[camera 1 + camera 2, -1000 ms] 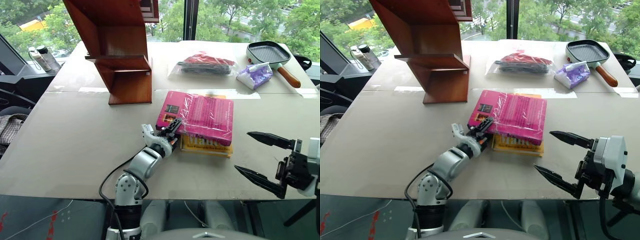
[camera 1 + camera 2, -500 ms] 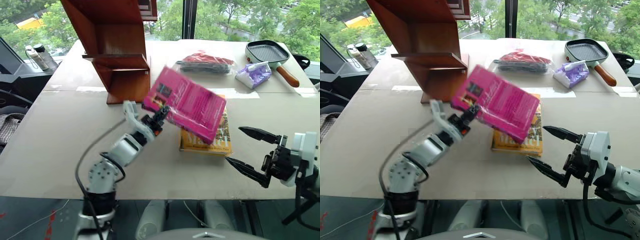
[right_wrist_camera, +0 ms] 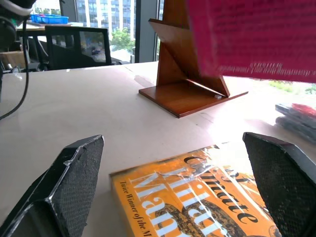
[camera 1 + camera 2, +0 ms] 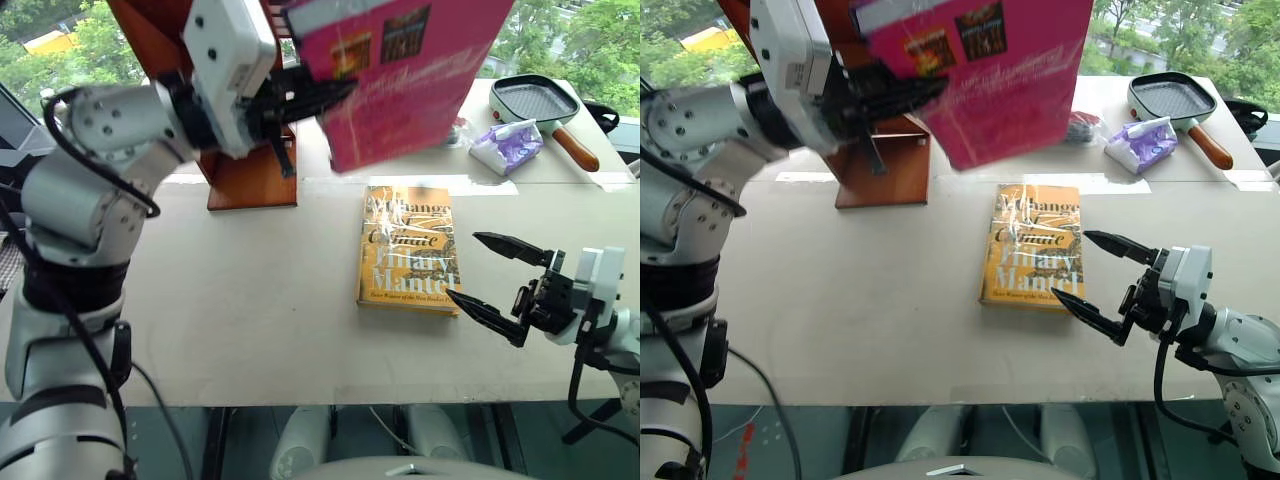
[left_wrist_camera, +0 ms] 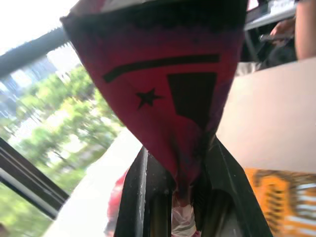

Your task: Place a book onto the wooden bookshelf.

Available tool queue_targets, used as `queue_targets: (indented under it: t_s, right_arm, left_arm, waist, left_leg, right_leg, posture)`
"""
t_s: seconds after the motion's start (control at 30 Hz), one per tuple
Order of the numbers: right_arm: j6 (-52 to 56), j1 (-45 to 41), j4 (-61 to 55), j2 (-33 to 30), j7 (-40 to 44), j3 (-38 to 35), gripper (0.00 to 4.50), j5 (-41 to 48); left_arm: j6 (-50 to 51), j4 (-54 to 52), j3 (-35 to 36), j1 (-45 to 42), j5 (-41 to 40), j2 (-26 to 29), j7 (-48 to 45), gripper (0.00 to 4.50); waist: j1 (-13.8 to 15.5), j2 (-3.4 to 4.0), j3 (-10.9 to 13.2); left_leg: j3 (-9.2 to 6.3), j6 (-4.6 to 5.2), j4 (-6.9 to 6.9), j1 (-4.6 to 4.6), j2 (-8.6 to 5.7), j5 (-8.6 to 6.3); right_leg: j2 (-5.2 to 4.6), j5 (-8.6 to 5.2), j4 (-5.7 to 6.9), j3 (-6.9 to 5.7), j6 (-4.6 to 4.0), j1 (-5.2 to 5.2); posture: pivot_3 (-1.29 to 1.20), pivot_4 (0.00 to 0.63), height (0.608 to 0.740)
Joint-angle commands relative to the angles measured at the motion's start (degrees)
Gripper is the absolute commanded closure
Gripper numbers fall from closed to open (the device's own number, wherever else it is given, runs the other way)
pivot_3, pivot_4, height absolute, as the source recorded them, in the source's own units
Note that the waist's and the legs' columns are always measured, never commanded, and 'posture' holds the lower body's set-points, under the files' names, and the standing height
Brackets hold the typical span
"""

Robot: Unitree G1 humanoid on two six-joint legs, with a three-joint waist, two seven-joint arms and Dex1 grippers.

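Head views: left gripper (image 4: pixel 300 100) pinches the pink book (image 4: pixel 410 70) by one edge, holding it raised in the air, well above the table (image 4: pixel 220 300) and beside the wooden bookshelf (image 4: pixel 250 170). Yellow book (image 4: pixel 408 248) lies flat on the table below the pink book. Right gripper (image 4: pixel 497 280), fingers spread wide and holding nothing, hovers just beside the yellow book's near corner. Grill pan (image 4: pixel 545 105) and purple packet (image 4: pixel 508 148) lie beyond the yellow book, near the table's far edge.

Left wrist view: both fingers (image 5: pixel 143 197) press against the pink book, its cover fanning out ahead of them.

Right wrist view: spread fingers (image 3: pixel 64 192) frame the yellow book; the wooden bookshelf stands beyond it, the pink book above.
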Motion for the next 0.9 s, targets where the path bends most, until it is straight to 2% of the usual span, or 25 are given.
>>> queue_targets:
  t_s: [0.03, 0.07, 0.13, 0.23, 0.27, 0.37, 0.5, 0.57, 0.73, 0.9]
  right_arm:
    - [-3.09, -2.02, 1.63, -0.58, 0.73, -3.16, 0.00, -0.26]
    - [-3.48, -3.05, 2.53, -0.73, 0.39, -3.89, 0.00, -0.25]
    - [-3.58, -4.95, 4.34, -1.87, 0.18, -4.99, 0.00, -0.89]
    - [-1.49, -7.67, 6.60, -4.90, 0.21, -6.16, 0.00, -1.09]
    - [-0.17, -9.38, 7.54, -6.44, 0.02, -7.10, 0.00, -0.21]
    - [1.21, -15.48, 10.53, -9.37, -0.06, -8.32, 0.00, 1.20]
    - [1.95, -20.75, 13.06, -10.13, 1.15, -6.98, 0.00, 2.05]
    - [2.35, -24.06, 14.15, -9.98, 1.63, -5.81, 0.00, 2.61]
    - [3.58, -28.46, 15.39, -8.55, 2.83, -4.42, 0.00, 4.85]
    - [2.54, -30.27, 16.87, -7.04, 3.98, -2.49, 0.00, 3.57]
  left_arm:
    - [-10.70, 4.03, -1.80, -7.48, 12.81, 0.79, -3.43, 4.45]
    - [-11.88, 5.05, -2.93, -9.63, 15.77, 1.60, -5.11, 4.45]
    - [-7.87, 6.75, -5.29, -14.26, 18.82, 3.15, -9.67, 4.45]
    - [-3.27, 8.05, -7.47, -19.25, 20.15, 4.88, -17.62, 4.45]
    - [0.50, 9.40, -7.38, -22.37, 20.81, 4.02, -17.16, 4.45]
    - [6.87, 9.50, -9.22, -27.18, 25.43, 6.32, -20.74, 4.45]
    - [3.53, 10.00, -14.18, -28.05, 36.78, 10.91, -24.93, 4.45]
    - [5.51, 10.83, -16.89, -29.82, 41.76, 12.40, -29.04, 4.45]
    - [5.10, 13.36, -20.19, -31.85, 50.56, 13.57, -35.55, 4.45]
    - [8.27, 13.87, -21.36, -28.43, 60.19, 11.42, -34.03, 4.45]
  waist:
    - [-0.20, -0.01, 0.01]
    - [-0.34, -0.01, 0.02]
    - [-0.62, 0.04, 0.08]
    - [-0.77, 0.14, 0.16]
    - [-0.81, 0.17, 0.19]
    - [-1.30, 0.15, 0.35]
    - [-2.11, 0.16, 0.35]
    - [-2.15, 0.22, 0.41]
    - [-2.07, 0.20, 0.54]
    - [-1.91, 0.19, 0.55]
  left_leg:
    - [-0.01, 0.00, 0.00, -0.02, 0.00, 0.00]
    - [-0.01, 0.00, 0.00, -0.05, 0.00, 0.00]
    - [0.00, 0.01, 0.00, -0.09, 0.00, -0.01]
    - [0.04, 0.03, 0.00, -0.12, 0.00, -0.02]
    - [0.04, 0.03, 0.00, -0.18, 0.00, -0.02]
    - [0.02, 0.05, 0.28, -0.72, -0.03, 0.00]
    - [0.07, 0.04, 0.21, -0.66, -0.02, 0.00]
    - [0.09, 0.04, 0.21, -0.66, -0.01, 0.00]
    - [0.12, 0.07, 0.29, -0.72, -0.03, -0.01]
    - [0.11, 0.05, 0.27, -0.82, -0.04, 0.00]
  right_leg:
    - [0.00, 0.00, -0.02, -0.01, 0.00, 0.00]
    - [0.00, 0.00, -0.04, -0.01, 0.01, -0.01]
    - [0.00, 0.01, -0.04, 0.01, 0.01, -0.05]
    - [0.00, -0.02, 0.07, 0.03, 0.05, -0.15]
    - [0.01, -0.02, 0.11, 0.03, 0.05, -0.22]
    - [0.01, -0.02, 0.48, 0.02, 0.05, -0.77]
    - [0.01, -0.05, 0.53, 0.08, 0.06, -0.80]
    - [0.02, -0.05, 0.61, 0.11, 0.04, -0.84]
    - [0.02, -0.05, 0.67, 0.13, 0.05, -0.88]
    - [-0.03, -0.06, 0.63, 0.12, 0.06, -0.94]
  posture:
    - [0.00, 0.150, 0.740]
    - [0.00, 0.150, 0.740]
    - [0.00, 0.150, 0.740]
    - [0.00, 0.150, 0.740]
    - [0.00, 0.150, 0.740]
    - [0.00, 0.150, 0.740]
    - [0.00, 0.150, 0.740]
    - [0.00, 0.150, 0.740]
    - [0.00, 0.150, 0.740]
    - [0.00, 0.150, 0.740]
